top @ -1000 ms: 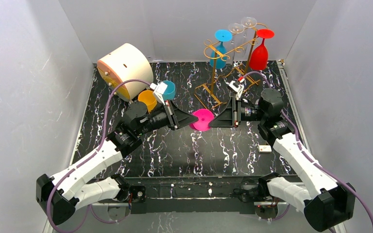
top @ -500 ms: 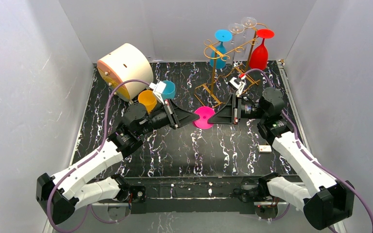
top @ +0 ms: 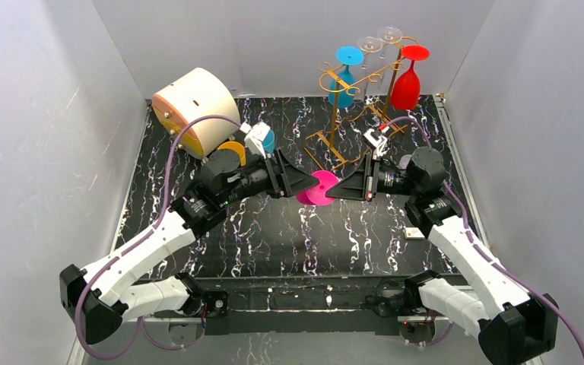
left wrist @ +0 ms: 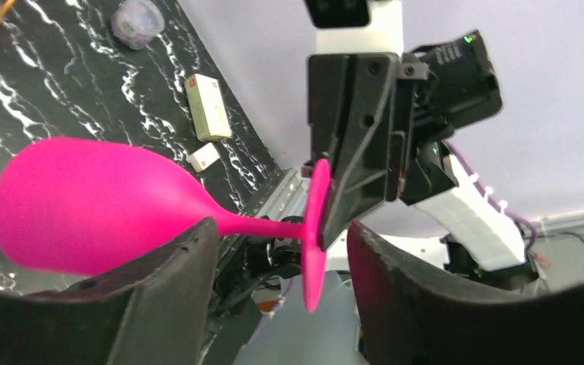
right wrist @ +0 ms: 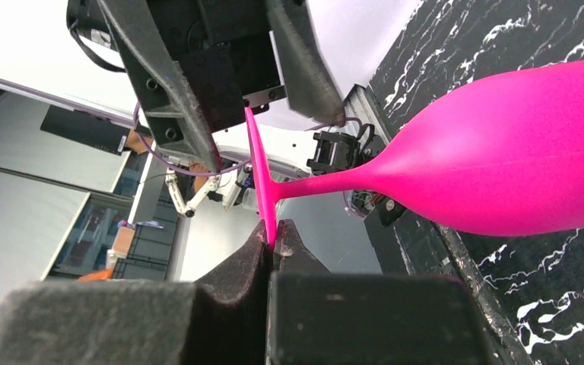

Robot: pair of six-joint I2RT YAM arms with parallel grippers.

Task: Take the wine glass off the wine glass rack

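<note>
Pink wine glass (top: 317, 190), foot pinched by right fingers (right wrist: 224, 285)

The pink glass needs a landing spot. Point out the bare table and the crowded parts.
Bare: the wide marble stretch between the left arm and right arm, below the pink wine glass, bordered right by a small white box. Crowded: back left with the beige drum and orange cup, back right around the wine glass rack.

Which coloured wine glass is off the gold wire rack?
The pink wine glass, pinched by the right gripper; the blue glass and red glass hang on the rack.
</note>
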